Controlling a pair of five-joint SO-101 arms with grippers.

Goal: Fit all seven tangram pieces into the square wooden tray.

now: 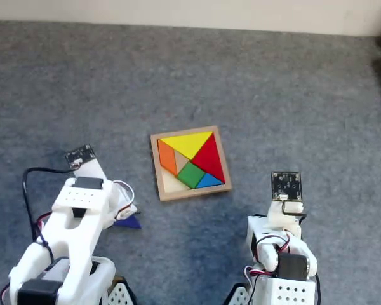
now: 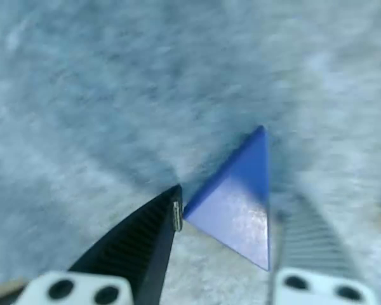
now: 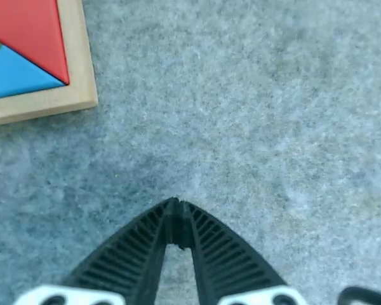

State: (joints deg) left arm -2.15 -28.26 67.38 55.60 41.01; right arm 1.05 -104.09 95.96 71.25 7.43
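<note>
Carpet [image 1: 273, 82]: grey, spread under the tray and well past it on every side.
Left arm [image 1: 76, 235]: stood off the tray's gap-side corner, on the arms' side of the tray.
Right arm [image 1: 282, 254]: stood off the tray's light-blue corner, also on the arms' side.
Tray [image 1: 197, 193]: square, wooden, turned a little askew between the two arms.
Seated pieces: yellow [image 1: 189, 143], red [image 1: 209, 159], orange [image 1: 167, 157], tan [image 1: 180, 161], green [image 1: 190, 173] and light blue [image 1: 208, 180], all flat inside the tray.
Gap [image 1: 170, 183]: bare pale floor, in the tray corner nearest the left arm.
Blue triangle [image 2: 238, 203]: seventh piece, outside the tray and apart from it, held off the carpet by the left arm.
Left gripper [image 2: 232, 213]: holding the blue triangle, black finger [image 2: 159, 235] touching one corner, the other finger at the opposite edge.
Right gripper [image 3: 178, 219]: closed tight on nothing, near the tray's light-blue corner.
Risk, grip: likely to squirt the triangle sideways, since contact sat on a corner and a slanted edge.
Risk, placement: could ride up on the tray's rim or on the orange piece if brought over the gap unturned.
</note>
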